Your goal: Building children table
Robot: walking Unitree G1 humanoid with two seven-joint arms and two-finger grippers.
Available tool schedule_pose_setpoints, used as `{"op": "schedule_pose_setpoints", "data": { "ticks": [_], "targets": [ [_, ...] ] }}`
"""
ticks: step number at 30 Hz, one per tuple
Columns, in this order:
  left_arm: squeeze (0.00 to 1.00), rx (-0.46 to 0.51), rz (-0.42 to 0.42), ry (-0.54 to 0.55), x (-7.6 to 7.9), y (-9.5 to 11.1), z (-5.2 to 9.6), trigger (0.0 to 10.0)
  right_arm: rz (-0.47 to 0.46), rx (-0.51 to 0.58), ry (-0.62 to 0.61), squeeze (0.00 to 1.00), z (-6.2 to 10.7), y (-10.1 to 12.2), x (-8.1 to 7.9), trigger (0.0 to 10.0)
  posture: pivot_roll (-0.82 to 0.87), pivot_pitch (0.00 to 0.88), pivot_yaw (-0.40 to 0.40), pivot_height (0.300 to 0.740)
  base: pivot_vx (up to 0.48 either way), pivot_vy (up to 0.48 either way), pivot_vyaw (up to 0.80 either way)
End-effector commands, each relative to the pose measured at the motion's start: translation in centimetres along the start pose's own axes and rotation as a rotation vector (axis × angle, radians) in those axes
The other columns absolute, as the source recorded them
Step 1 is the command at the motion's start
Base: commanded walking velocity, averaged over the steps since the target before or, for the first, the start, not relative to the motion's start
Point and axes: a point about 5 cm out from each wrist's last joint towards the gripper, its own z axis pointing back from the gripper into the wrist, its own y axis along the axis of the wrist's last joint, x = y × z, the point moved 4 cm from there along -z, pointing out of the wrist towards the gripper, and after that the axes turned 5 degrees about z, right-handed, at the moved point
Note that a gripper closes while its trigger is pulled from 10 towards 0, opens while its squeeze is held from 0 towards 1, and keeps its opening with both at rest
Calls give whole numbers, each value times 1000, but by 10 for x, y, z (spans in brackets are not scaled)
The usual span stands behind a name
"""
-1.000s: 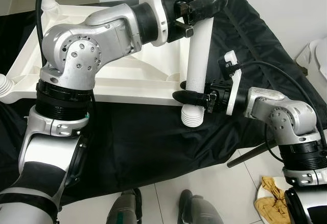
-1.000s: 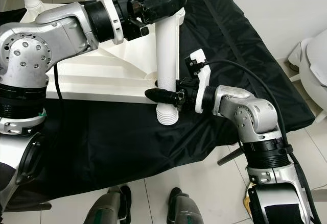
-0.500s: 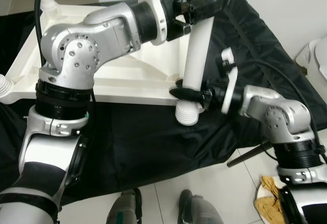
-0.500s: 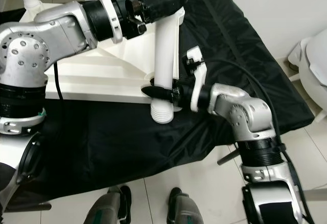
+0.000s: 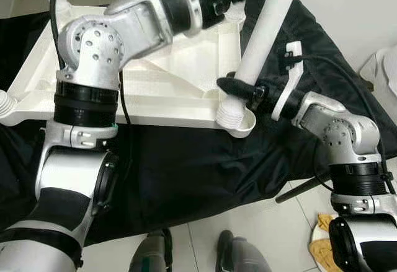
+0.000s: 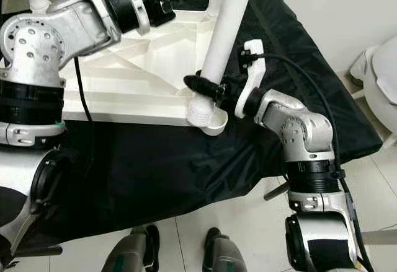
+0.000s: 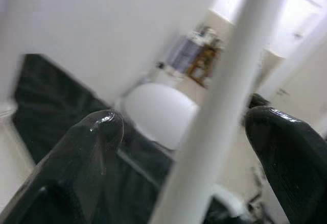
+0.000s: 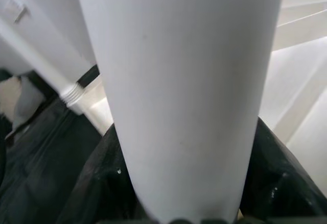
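at the tabletop's (image 5: 155, 80) corner socket, leg (image 5: 263, 33) now tilted

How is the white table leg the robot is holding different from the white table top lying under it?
The table leg is a long round tube; the table top is wide, flat and ribbed. The leg leans tilted, clamped by the right gripper near its threaded end; the top lies upside down on the black cloth. Both are white plastic.

Silver arms with screw-ringed round joints, black ribbed collars, black cables, white wrist brackets, grey-green feet
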Motion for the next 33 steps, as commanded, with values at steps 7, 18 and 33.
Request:
{"op": "schedule_pose_setpoints", "data": {
  "ticks": [7,18,33],
  "targets": [
    [0,38,15,146,-34,-2,9,10000,-11,139,-142,0,7,19,19,10000,-20,157,22,740,0,0,0],
    [0,-6,-62,259,-59,-44,25,10000,48,205,-298,0,13,18,26,10000,-25,141,24,740,0,0,0],
    [0,-117,-210,336,-80,-112,55,10000,71,241,-423,0,11,1,20,10000,-25,107,26,740,0,0,0]
  ]
}}
